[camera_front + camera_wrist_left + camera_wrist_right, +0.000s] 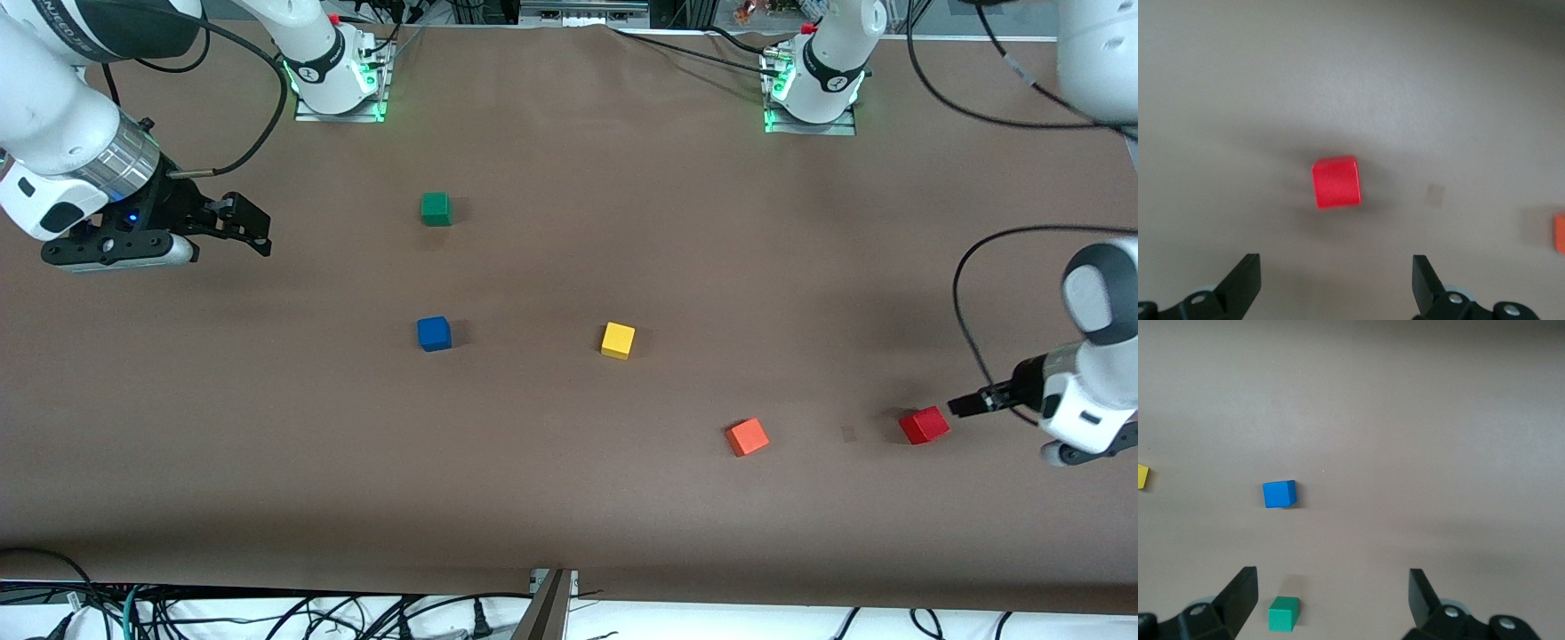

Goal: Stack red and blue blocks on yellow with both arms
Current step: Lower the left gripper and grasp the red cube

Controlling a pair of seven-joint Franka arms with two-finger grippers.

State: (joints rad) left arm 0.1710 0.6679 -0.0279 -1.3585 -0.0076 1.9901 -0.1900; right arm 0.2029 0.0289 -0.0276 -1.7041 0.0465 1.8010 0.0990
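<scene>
Left wrist view showed the left gripper (1336,280) with its fingers spread wide and nothing between them, hanging low over the tabletop (569,498) at the left arm's end. The red block (1336,182) lay just ahead of the open fingers, roughly centred between them and not yet touched; its faces sat slightly turned relative to the fingers. In the front view that block (924,425) sat just beside the gripper's black tips, so the left arm was plainly the nearer one for it. An orange block (748,436) lay near it, toward the middle of the tabletop, and was no part of the job.

The right gripper (242,224) was also spread and empty, held up over the right arm's end of the tabletop. From its wrist camera the blue block (1279,494) lay well ahead of the fingers and off toward one of them, with the green block (1283,614) closer in. The blue block was well apart from this gripper, so the right arm looked to have the longer reach.

The yellow block (618,340) stood alone near the middle of the tabletop, beside the blue one and bare on top. Nothing was stacked yet.
</scene>
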